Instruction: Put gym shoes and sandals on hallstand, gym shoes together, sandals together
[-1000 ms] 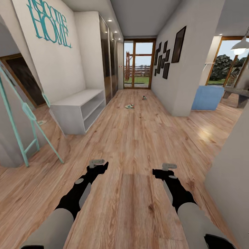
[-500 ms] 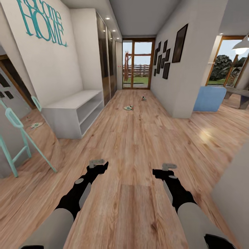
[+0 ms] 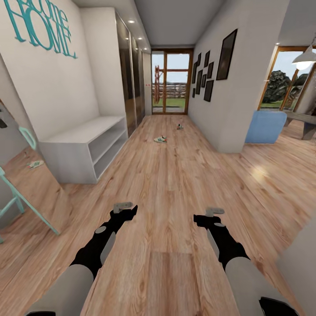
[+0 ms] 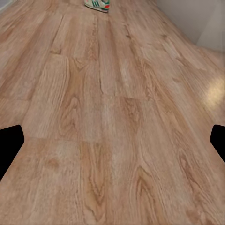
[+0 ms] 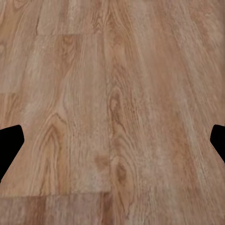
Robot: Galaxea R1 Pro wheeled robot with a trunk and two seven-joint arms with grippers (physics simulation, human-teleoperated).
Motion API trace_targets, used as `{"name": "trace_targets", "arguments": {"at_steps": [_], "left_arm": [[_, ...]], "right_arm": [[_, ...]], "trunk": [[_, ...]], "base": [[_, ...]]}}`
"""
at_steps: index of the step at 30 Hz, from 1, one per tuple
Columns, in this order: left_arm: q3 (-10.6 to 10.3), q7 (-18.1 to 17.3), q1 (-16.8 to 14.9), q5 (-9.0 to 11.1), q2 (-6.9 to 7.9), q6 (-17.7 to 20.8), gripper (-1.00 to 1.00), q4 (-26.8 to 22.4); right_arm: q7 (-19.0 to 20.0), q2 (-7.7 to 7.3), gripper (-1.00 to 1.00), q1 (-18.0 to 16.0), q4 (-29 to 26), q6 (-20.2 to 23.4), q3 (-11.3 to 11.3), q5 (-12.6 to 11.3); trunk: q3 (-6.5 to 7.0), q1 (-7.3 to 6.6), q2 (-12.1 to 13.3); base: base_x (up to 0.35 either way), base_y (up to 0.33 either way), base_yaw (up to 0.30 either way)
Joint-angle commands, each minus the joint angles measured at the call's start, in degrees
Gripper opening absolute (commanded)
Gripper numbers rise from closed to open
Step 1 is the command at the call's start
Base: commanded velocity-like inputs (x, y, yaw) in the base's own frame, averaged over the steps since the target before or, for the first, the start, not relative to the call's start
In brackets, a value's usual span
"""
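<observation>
View has advanced down corridor; gym shoe [image 3: 160, 139] nearer, hallstand [image 3: 81, 149] alongside left wall. Left gripper [image 3: 123, 207] and right gripper [image 3: 214, 212] wide open, empty.

Open floor [image 3: 175, 184] beside hallstand [image 3: 83, 149]
</observation>
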Motion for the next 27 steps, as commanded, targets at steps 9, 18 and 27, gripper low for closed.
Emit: {"name": "trace_targets", "arguments": {"at_steps": [9,18,27], "left_arm": [[0.2,-0.4,0.0,0.5,-0.03,0.0,1.0,0.0],[0.2,-0.4,0.0,0.5,-0.05,0.0,1.0,0.0],[0.2,-0.4,0.0,0.6,-0.11,0.0,1.0,0.0]], "right_arm": [[0.1,0.08,1.0,0.0,-0.1,0.3,-0.3,0.6],[0.1,0.08,1.0,0.0,-0.1,0.3,-0.3,0.6],[0.1,0.08,1.0,0.0,0.0,0.3,-0.3,0.6]], "trunk": [[-0.03,0.02,0.0],[-0.16,0.02,0.0],[-0.19,0.02,0.0]], "base": [[0.349,0.0,-0.006],[0.349,0.0,-0.03],[0.349,0.0,-0.006]]}}
